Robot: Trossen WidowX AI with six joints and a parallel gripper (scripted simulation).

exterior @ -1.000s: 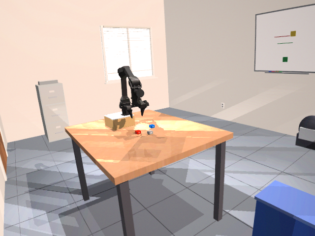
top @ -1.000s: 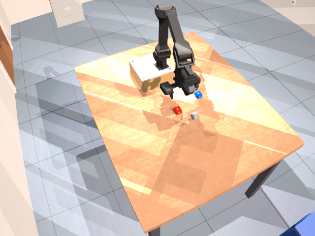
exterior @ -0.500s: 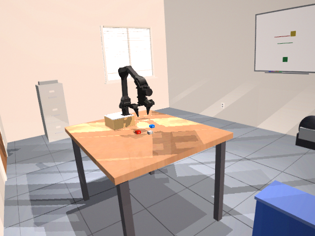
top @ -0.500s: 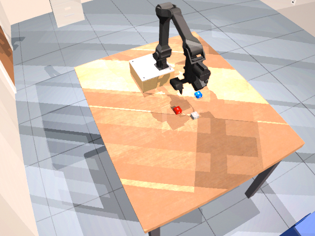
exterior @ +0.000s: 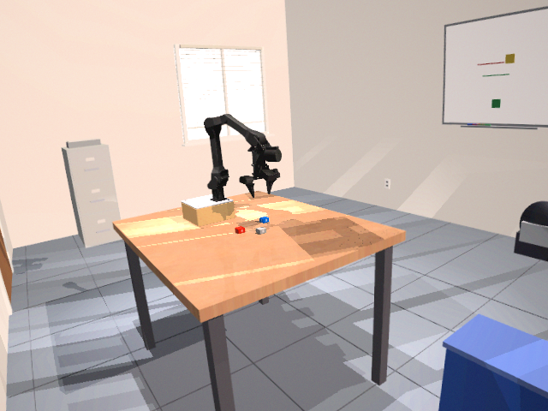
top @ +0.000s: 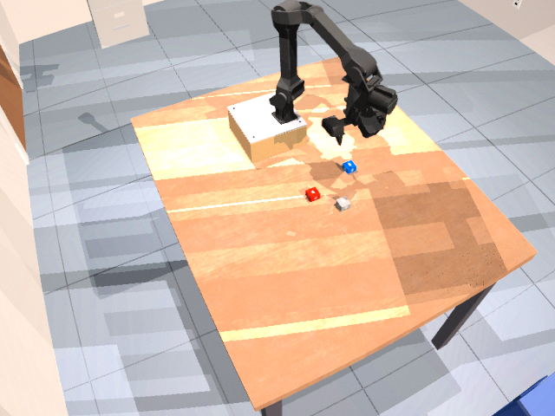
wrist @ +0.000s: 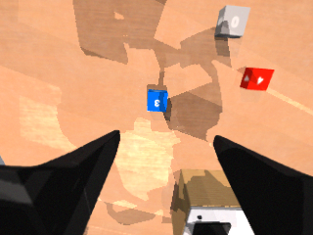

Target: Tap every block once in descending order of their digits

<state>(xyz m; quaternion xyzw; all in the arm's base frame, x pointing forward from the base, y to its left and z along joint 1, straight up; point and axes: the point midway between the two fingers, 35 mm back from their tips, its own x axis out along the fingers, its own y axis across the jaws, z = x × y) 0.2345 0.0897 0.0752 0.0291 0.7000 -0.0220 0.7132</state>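
A blue block (top: 349,166) (exterior: 264,219) (wrist: 156,101) shows a 3 in the wrist view. A red block (top: 312,194) (exterior: 240,229) (wrist: 257,79) shows a 4, at the right of the wrist view. A light grey block (top: 342,204) (exterior: 261,230) (wrist: 233,22) shows a 0, at the upper right of the wrist view. All three rest apart on the wooden table (top: 309,286) (exterior: 221,265). My gripper (exterior: 261,194) (wrist: 167,137) is open and empty, well above the table. It is nearest the blue block, which appears just ahead of the space between the fingertips in the wrist view. No block is touched.
The arm's base stands on a wooden box (top: 278,145) (exterior: 207,214) (wrist: 202,188) with a white top, behind the blocks and close to the gripper's side. A blue cabinet (exterior: 486,372) stands on the floor in front of the table, and a filing cabinet (exterior: 90,194) stands behind.
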